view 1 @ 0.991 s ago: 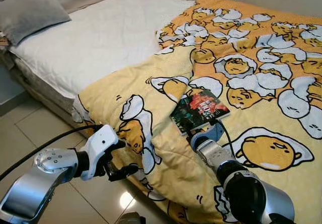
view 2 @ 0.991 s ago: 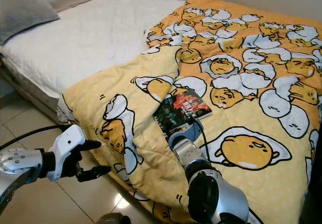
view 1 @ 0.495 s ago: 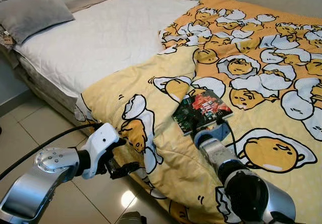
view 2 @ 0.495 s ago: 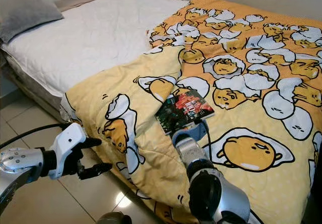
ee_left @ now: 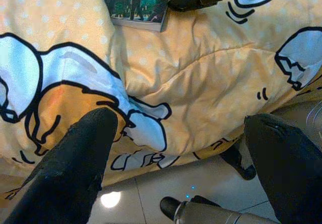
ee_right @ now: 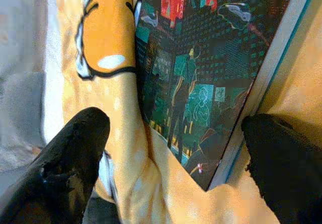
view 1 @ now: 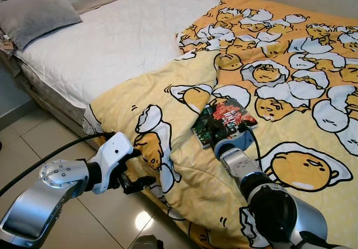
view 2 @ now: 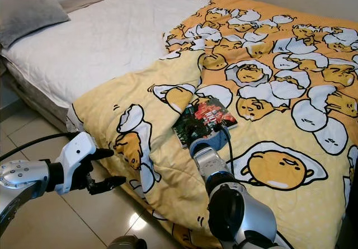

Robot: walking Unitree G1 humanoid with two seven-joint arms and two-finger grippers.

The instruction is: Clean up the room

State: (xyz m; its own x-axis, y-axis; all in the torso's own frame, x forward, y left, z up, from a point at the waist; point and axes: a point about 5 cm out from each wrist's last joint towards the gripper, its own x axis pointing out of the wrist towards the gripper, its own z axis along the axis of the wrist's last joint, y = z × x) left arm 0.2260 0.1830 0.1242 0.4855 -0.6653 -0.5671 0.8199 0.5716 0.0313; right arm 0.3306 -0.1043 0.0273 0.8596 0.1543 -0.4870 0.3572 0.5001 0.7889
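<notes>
A dark book [view 1: 224, 121] with a red and teal cover lies flat on the yellow egg-print blanket [view 1: 184, 165] on the bed. My right gripper [ee_right: 171, 153] is open at the book's near corner, one black finger [ee_right: 65, 163] over the blanket fold and the other past the book's edge. The book [ee_right: 201, 73] reaches between them but is not held. My left gripper [view 1: 137, 168] is open beside the blanket's hanging edge, above the floor. From the left wrist, the book [ee_left: 138, 2] lies beyond the blanket fold.
The white mattress [view 1: 117, 42] is bare on the left half, with a grey pillow [view 1: 33, 14] at its head. Tiled floor [view 1: 33, 142] runs along the bed's near side. A black cable [view 1: 50, 162] trails from my left arm.
My right gripper has crept forward to the book's near corner. My left gripper has edged closer to the blanket's hanging edge. The camera view has shifted slightly.
</notes>
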